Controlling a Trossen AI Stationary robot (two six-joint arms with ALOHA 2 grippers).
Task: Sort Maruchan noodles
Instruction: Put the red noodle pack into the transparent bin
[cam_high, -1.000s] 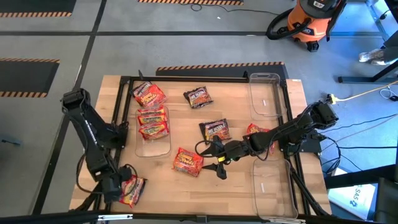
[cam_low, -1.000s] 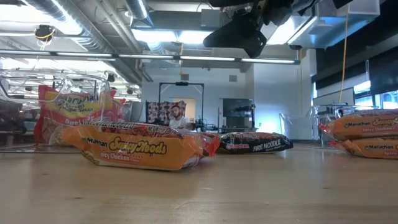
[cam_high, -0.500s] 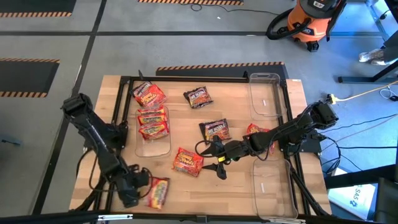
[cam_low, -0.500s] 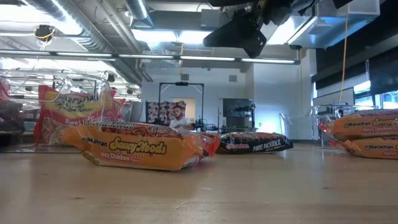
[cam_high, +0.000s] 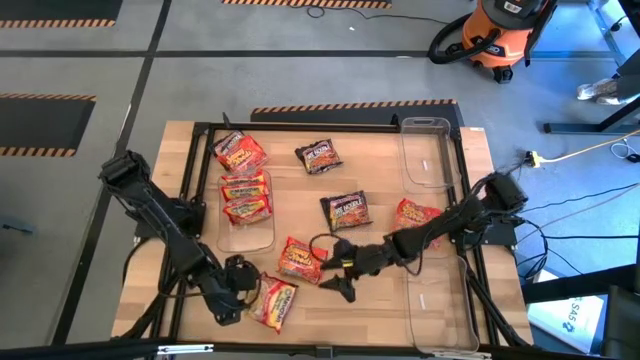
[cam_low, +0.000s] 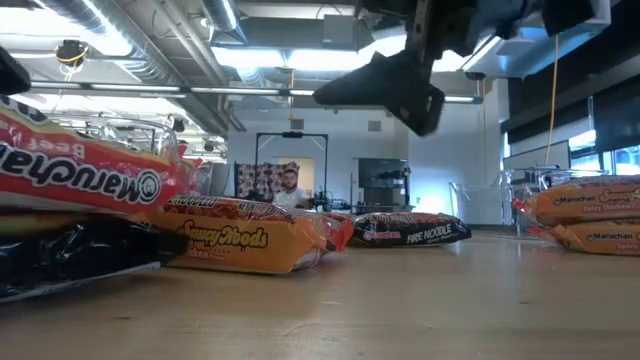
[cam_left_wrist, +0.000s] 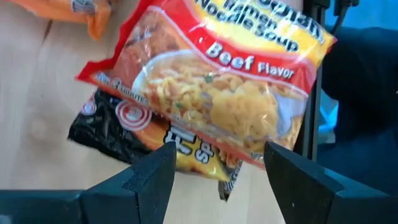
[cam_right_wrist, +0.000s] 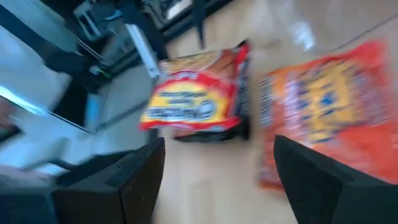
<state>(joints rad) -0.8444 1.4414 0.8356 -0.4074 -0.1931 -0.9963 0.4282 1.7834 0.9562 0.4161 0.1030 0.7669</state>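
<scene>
Left claw: your left claw (cam_high: 243, 293) sits low at the near-left part of the bench (cam_high: 380, 180), fingers spread, nothing pinched between them.
Beef packet: a red-and-yellow beef packet (cam_high: 274, 302) lies just to the right of that claw, on top of a dark packet (cam_left_wrist: 124, 124) that you see under it in the left wrist view. In the low view the beef packet (cam_low: 80, 170) fills the left side, close to the camera.
Right claw: your right claw (cam_high: 340, 277) reaches in from the right to the middle of the bench near its front, fingers spread and holding nothing. It hangs above the wood, as the low view shows.
Orange packet: an orange-red packet (cam_high: 299, 258) lies just beside the right claw, on its left, flat on the bench.
Dark packets: one dark maroon packet (cam_high: 347, 210) lies at mid-bench, another (cam_high: 319, 156) farther back.
Left bin: a clear bin (cam_high: 247, 232) on the left holds two red-and-yellow packets (cam_high: 246, 199); one more packet (cam_high: 240, 153) lies just behind it on the wood.
Right side: an orange-red packet (cam_high: 416, 213) lies near the right edge, between the far clear bin (cam_high: 424, 150) and the near clear bin (cam_high: 436, 305).
Room: you can see a person (cam_low: 289, 186) far back in the low view.
</scene>
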